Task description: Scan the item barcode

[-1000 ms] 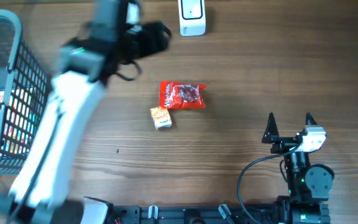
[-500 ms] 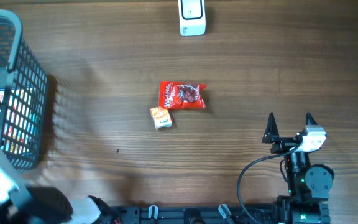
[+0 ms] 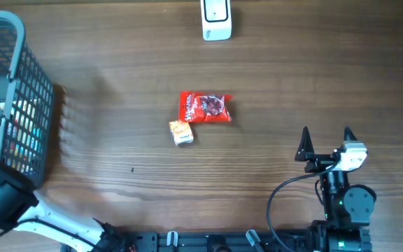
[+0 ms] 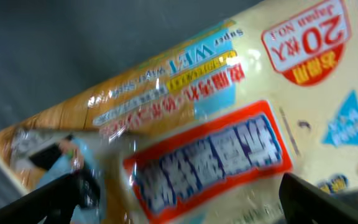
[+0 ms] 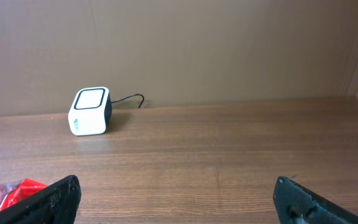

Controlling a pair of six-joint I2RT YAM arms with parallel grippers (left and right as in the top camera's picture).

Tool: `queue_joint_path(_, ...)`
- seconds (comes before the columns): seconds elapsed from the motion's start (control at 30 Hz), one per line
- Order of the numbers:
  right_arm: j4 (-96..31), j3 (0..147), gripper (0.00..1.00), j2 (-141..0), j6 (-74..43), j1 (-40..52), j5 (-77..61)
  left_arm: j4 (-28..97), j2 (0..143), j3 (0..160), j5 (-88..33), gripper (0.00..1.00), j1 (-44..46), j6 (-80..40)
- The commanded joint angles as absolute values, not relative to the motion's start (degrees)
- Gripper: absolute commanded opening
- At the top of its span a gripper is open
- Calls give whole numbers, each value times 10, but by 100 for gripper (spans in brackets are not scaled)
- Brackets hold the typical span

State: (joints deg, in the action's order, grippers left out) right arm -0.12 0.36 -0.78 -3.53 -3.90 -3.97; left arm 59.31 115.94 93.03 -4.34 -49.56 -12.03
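The left claw [image 4: 185,198] is wide open, right over a pack of wet wipes [image 4: 229,124] inside the mesh basket [image 3: 37,84]. The right claw [image 3: 325,140] is wide open too, well above the table [image 3: 117,161]. A red snack bag [image 3: 206,107] and a small orange packet [image 3: 180,131] lie side by side in the middle. The white scanner [image 3: 216,19] sits at the far edge.

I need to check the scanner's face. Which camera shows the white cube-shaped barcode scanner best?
The right wrist view: the white cube-shaped barcode scanner stands whole, its window and cable visible. Overhead shows it only from above, at the frame's top edge. The left wrist view shows just a yellow printed plastic packet, no scanner.
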Motion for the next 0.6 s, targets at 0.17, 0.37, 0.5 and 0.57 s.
queue_joint_path(0.17,0,3,99,-4,-31,-40,-34,493,1172,898,13,100,-494,-2)
queue_joint_path(0.37,0,3,100,-4,-31,-40,-34,387,1172,818,9,100,-494,11)
queue_joint_path(0.5,1,3,100,-4,-31,-40,-34,410,1172,812,-50,72,-494,11)
queue_joint_path(0.57,0,3,100,-4,-31,-40,-34,429,1172,812,-60,65,-494,11)
